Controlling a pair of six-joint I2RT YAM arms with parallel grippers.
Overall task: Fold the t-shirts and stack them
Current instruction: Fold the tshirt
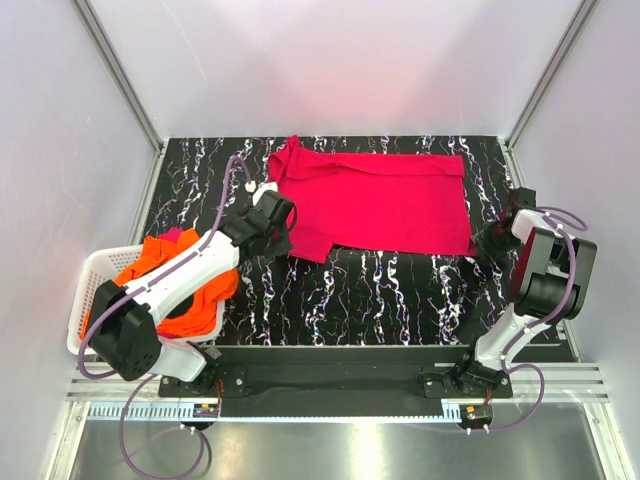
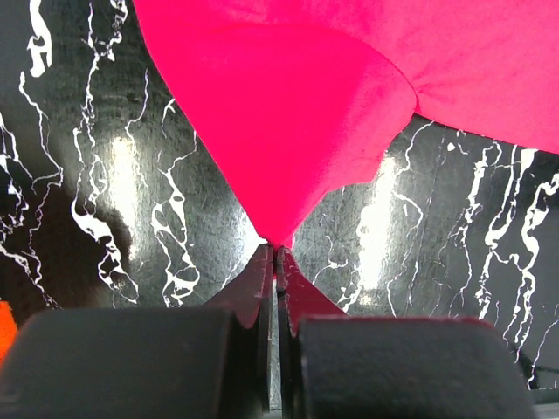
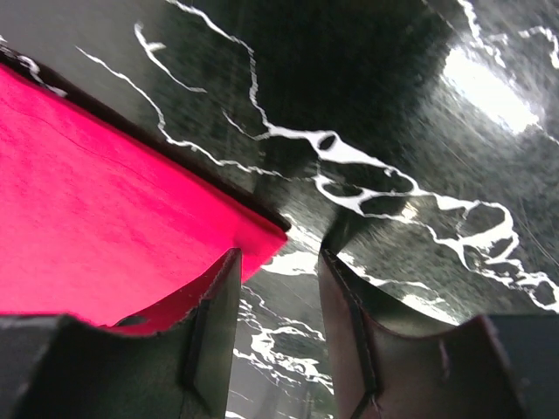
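A magenta-red t-shirt lies spread on the black marbled table. My left gripper is shut on its near-left sleeve tip, which rises pinched into a cone in the left wrist view just above the left gripper. My right gripper is open beside the shirt's near-right corner; in the right wrist view the right gripper holds nothing and one finger overlaps the cloth edge. An orange t-shirt with a pink one behind it lies in the basket.
A white slatted basket stands at the left table edge under my left arm. Grey walls with metal frame posts close in the table on three sides. Bare marbled surface runs along the near side.
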